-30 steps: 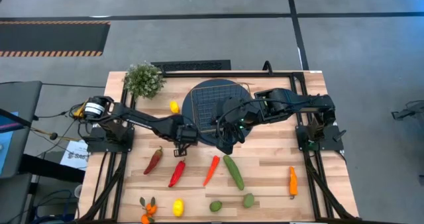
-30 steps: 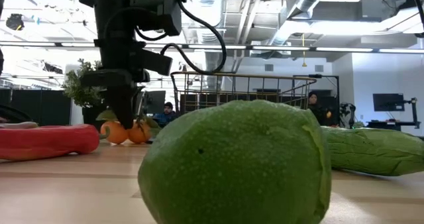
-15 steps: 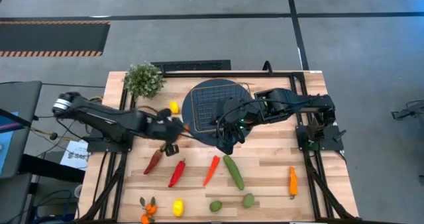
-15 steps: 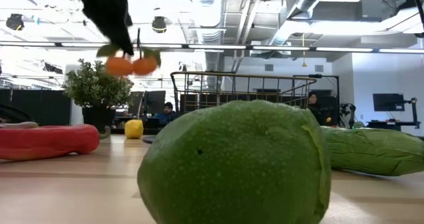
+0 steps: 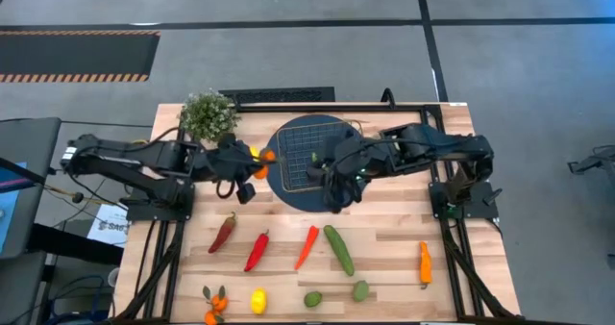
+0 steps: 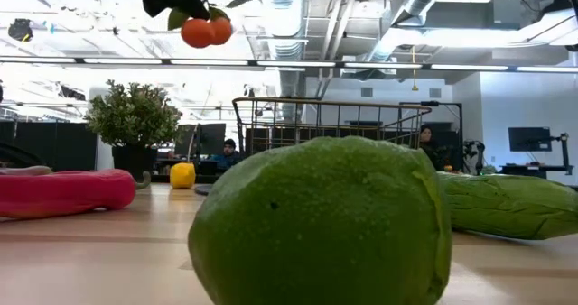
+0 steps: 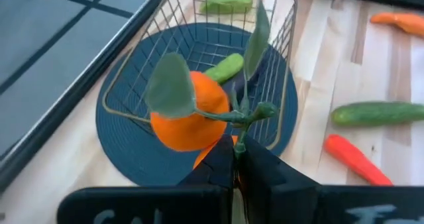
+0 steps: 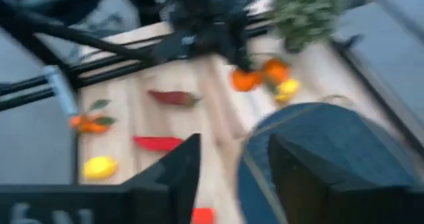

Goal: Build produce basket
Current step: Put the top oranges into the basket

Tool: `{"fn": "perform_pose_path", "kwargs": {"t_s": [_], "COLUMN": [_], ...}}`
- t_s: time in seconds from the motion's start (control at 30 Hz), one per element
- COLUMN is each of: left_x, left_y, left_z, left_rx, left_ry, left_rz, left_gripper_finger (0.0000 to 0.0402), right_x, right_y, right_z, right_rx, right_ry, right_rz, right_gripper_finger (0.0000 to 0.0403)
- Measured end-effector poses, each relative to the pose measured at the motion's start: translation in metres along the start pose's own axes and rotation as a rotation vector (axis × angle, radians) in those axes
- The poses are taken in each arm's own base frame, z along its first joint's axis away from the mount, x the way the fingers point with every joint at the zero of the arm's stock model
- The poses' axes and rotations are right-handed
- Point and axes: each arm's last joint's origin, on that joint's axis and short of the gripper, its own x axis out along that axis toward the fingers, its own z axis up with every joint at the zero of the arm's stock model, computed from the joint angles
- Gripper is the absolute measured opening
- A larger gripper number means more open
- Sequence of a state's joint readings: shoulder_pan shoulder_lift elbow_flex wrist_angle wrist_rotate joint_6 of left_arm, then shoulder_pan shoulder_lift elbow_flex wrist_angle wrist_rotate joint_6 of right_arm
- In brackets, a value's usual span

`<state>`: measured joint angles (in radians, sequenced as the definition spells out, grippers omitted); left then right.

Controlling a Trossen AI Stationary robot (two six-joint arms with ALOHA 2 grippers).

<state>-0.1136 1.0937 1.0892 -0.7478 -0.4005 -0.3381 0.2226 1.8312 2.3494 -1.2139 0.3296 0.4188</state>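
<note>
My left gripper point(image 7: 235, 151) is shut on a pair of orange tangerines point(image 7: 191, 121) with green leaves. It holds them in the air between the potted plant point(image 5: 208, 115) and the wire basket point(image 5: 312, 150). In the low view the tangerines point(image 6: 206, 30) hang high above the table. The basket stands on a dark blue disc point(image 5: 288, 186), and a green piece point(image 7: 225, 66) lies in it. My right gripper point(image 5: 332, 183) hovers over the basket's near side, its fingers point(image 8: 165, 177) apart with nothing between them. My left gripper pinches the tangerines' green stem point(image 7: 240, 132) between its two shut fingers point(image 7: 268, 171). It comes slanting down from the table's left. The fruits and leaves stick out just past the fingertips, lifted clear of the table.
On the near half of the table lie red peppers point(image 5: 257, 251), an orange-red pepper point(image 5: 307, 246), a cucumber point(image 5: 338, 249), an orange pepper point(image 5: 424, 263), two limes point(image 5: 312, 299), a lemon point(image 5: 258, 301) and more tangerines point(image 5: 214, 304). Another lemon point(image 5: 252, 155) lies by the plant.
My left gripper has risen from the table with the tangerines, tipping its fingers up from steeply down. The tangerines, which stood on the table a second ago, now hang clear and high above it.
</note>
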Motion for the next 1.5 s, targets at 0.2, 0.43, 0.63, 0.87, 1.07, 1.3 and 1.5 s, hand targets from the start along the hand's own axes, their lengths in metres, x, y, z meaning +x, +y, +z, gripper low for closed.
{"fn": "perform_pose_path", "kwargs": {"t_s": [0.2, 0.43, 0.63, 0.87, 1.07, 1.3, 1.5], "left_x": [0.012, 0.049, 0.097, 0.149, 0.189, 0.216, 0.224], "left_y": [-0.003, -0.001, 0.003, 0.004, 0.011, 0.019, 0.022], "left_z": [0.017, 0.031, 0.046, 0.089, 0.092, 0.073, 0.073], "left_rx": [0.078, 0.109, 0.164, 0.213, 0.244, 0.258, 0.236], "left_ry": [0.013, 0.109, 0.205, 0.211, 0.432, 0.596, 0.586], "left_rz": [0.005, 0.011, 0.02, 0.026, 0.05, 0.111, 0.09], "left_gripper_finger": [0.0, 0.0, 0.0, 0.0, 0.0, 0.0, 0.0], "right_x": [-0.02, -0.057, -0.085, -0.092, -0.09, -0.095, -0.091], "right_y": [-0.008, -0.027, -0.037, -0.033, -0.024, -0.014, -0.007], "right_z": [-0.005, -0.015, -0.025, -0.028, -0.031, -0.036, -0.038], "right_rx": [-0.03, 0.02, 0.068, 0.016, -0.027, -0.056, -0.082], "right_ry": [-0.017, -0.006, -0.004, -0.007, 0.008, 0.01, 0.022], "right_rz": [-0.134, -0.266, -0.31, -0.281, -0.258, -0.218, -0.209], "right_gripper_finger": [0.0032, 0.0005, 0.0003, 0.0003, 0.0002, 0.0001, 0.0001]}}
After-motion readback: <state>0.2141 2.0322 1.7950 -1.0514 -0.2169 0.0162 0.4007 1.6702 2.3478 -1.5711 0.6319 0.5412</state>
